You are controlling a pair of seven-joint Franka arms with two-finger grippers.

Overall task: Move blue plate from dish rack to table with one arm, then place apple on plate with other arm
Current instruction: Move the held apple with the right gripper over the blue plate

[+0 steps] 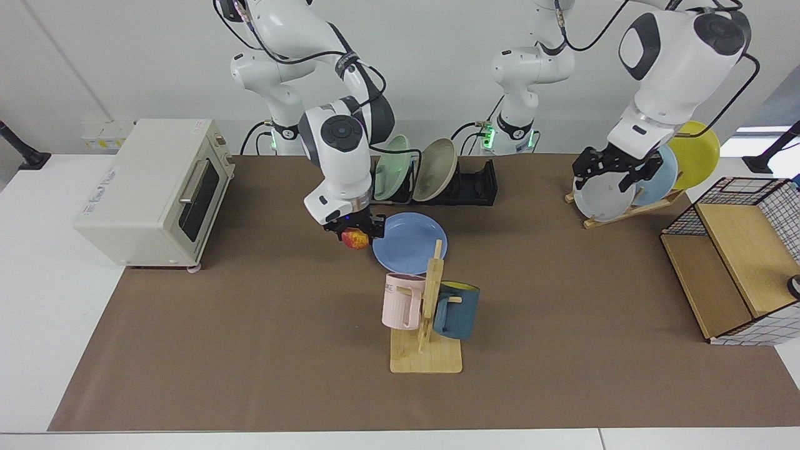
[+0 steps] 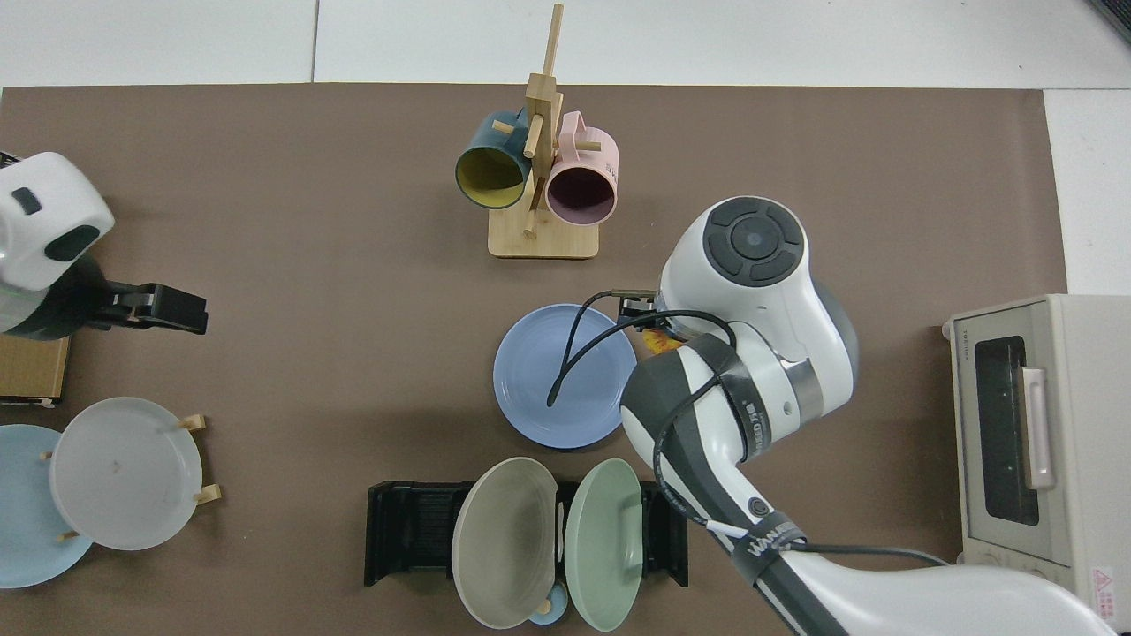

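Periwinkle-blue round plate (image 1: 409,241) lies flat on the brown-matted table (image 1: 250,350) while the right gripper (image 1: 354,232), pinching the red-and-yellow apple (image 1: 355,239) beside its rim, must carry on over it; the left gripper (image 1: 615,165) waits spread, far off.

Right pincer (image 1: 355,232) low, left pincer (image 1: 615,169) high

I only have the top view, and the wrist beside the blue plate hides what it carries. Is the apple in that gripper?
Observer: Yes. In the facing view the right gripper is shut on the apple, at the blue plate rim nearest the toaster oven.
Operator: And the other arm, how high is it?
Observer: The left gripper hangs open and empty, raised higher than the grey plate on the wooden rack.
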